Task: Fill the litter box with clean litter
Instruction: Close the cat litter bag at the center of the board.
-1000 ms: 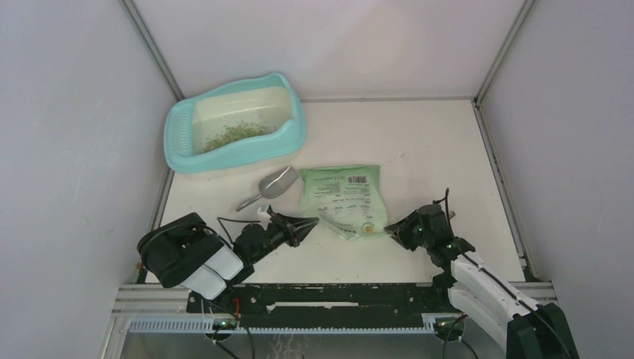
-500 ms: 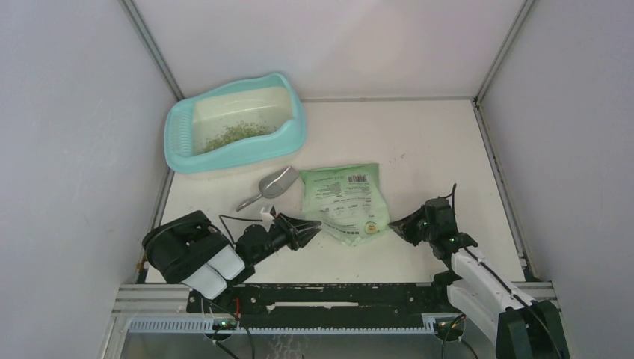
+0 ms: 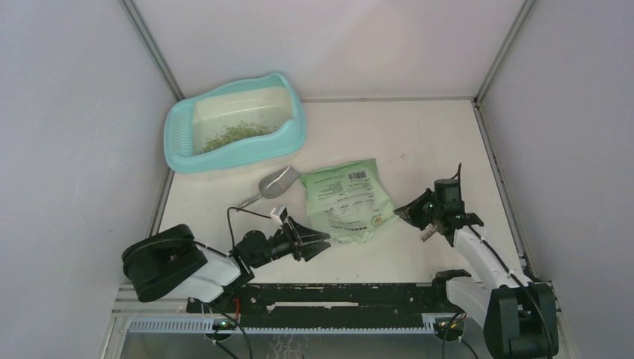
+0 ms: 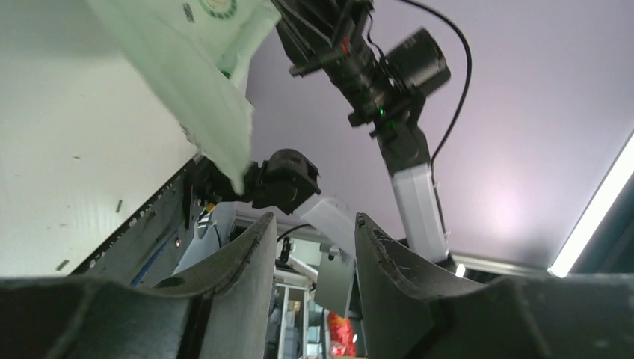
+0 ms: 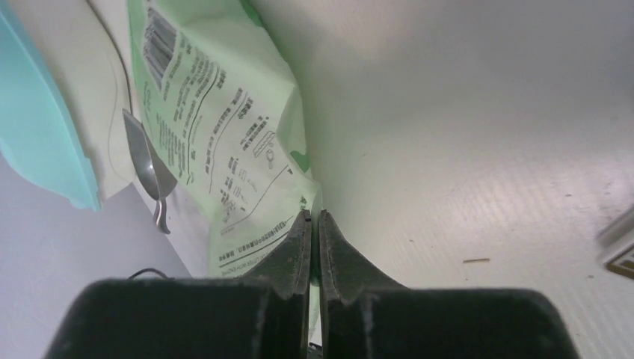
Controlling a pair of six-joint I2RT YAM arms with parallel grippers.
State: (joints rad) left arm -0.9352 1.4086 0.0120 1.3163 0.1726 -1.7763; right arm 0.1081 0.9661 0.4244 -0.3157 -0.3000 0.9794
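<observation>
Three grey walls (image 3: 336, 45) enclose the white table (image 3: 419, 142); left claw (image 3: 323, 244) spread, right claw (image 3: 398, 212) pinches bag (image 3: 348, 202).

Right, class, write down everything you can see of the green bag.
The green bag is a flat pale-green plastic pouch printed with black text, a barcode and a round seal. It lies on the white table beside the metal scoop. The right gripper pinches its right corner; the open left gripper is at its near edge.
</observation>
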